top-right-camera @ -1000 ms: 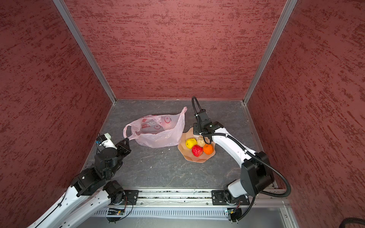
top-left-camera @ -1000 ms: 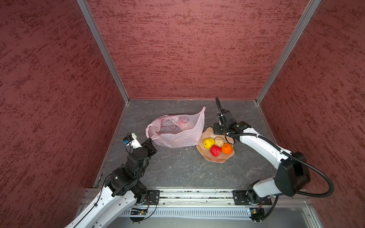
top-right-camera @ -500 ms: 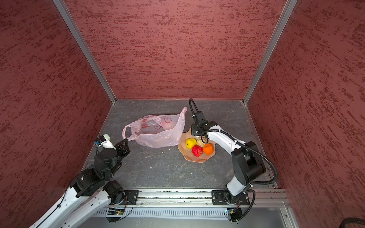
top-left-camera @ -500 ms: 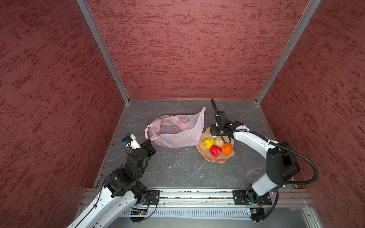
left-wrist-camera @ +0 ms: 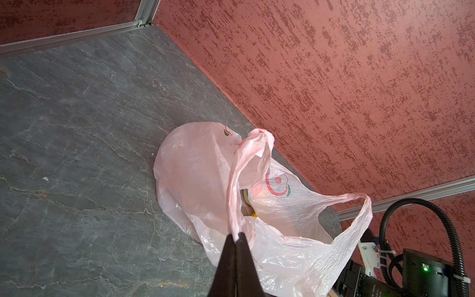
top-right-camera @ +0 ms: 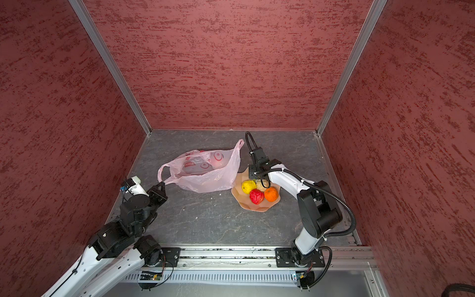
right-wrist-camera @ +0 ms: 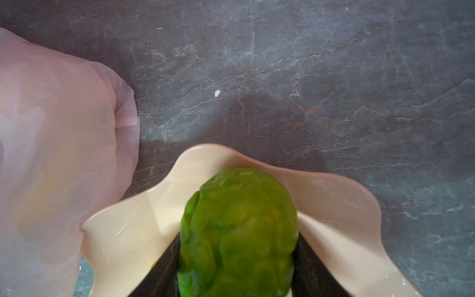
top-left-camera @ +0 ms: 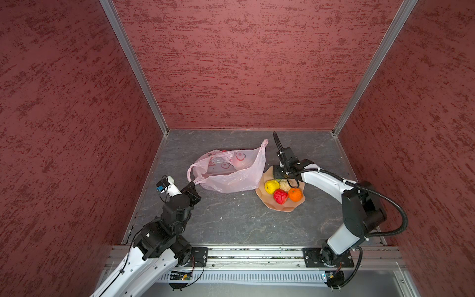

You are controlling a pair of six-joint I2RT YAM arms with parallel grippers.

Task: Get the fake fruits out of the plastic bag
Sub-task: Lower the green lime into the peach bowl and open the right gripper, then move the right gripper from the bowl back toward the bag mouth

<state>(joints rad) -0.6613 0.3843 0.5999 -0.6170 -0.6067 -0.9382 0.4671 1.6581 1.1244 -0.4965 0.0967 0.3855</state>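
- Check the left gripper [left-wrist-camera: 236, 234]: its jaws are closed tight on one loop handle [left-wrist-camera: 233, 190] of the plastic bag [top-left-camera: 232, 176], at the bag's left end in both top views.
- Find the bag lying crumpled on the grey table [top-left-camera: 231, 221], its mouth open and just beside the dish [top-left-camera: 282, 207].
- Check the right gripper [right-wrist-camera: 237, 237]: its jaws stand part-way apart, clamping the green fruit [right-wrist-camera: 239, 216] between them.
- Note that the green fruit sits over the back part of the dish; you cannot tell whether it touches the dish.
- Count four fruits lying in the dish, packed together: yellow ball [top-left-camera: 271, 186], beige lumpy piece [top-left-camera: 284, 184], red ball [top-left-camera: 280, 196] and orange ball [top-left-camera: 295, 194].
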